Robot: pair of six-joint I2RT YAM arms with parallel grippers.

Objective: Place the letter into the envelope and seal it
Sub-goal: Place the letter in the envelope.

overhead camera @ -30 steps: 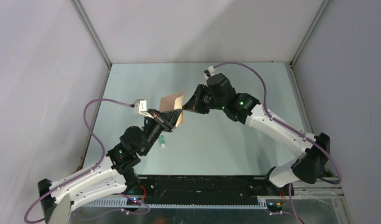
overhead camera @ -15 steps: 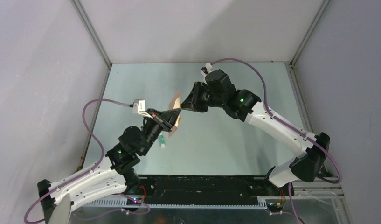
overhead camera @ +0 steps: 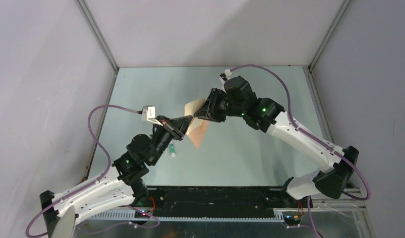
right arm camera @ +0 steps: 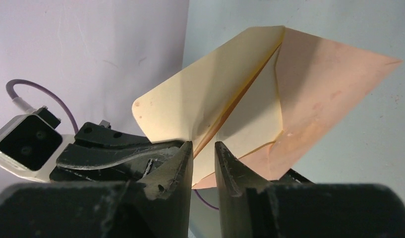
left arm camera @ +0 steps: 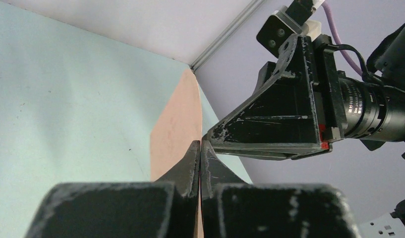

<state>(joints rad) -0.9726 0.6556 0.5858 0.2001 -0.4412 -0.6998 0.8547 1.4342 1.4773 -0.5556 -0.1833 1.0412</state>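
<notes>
The envelope (overhead camera: 199,133) hangs in the air over the middle of the table, tan outside and cream inside. My left gripper (overhead camera: 189,120) is shut on its lower edge, and the left wrist view shows only a peach-tan face (left arm camera: 174,126) past the closed fingertips (left arm camera: 195,153). The pale flap (right arm camera: 200,91) stands open beside the tan body (right arm camera: 324,89). My right gripper (right arm camera: 204,148) sits just before the flap's fold, jaws slightly apart and open, not pinching the paper. The two grippers nearly touch tip to tip. The letter is hidden.
A small green and white object (overhead camera: 172,150) lies on the pale green table (overhead camera: 250,148) just below my left gripper. Grey walls and metal corner rails (overhead camera: 98,37) close in the left, back and right sides.
My right jaws have parted from shut and let go of the paper. The envelope has swung down and to the right in my left grip. The right arm shifted slightly right.
</notes>
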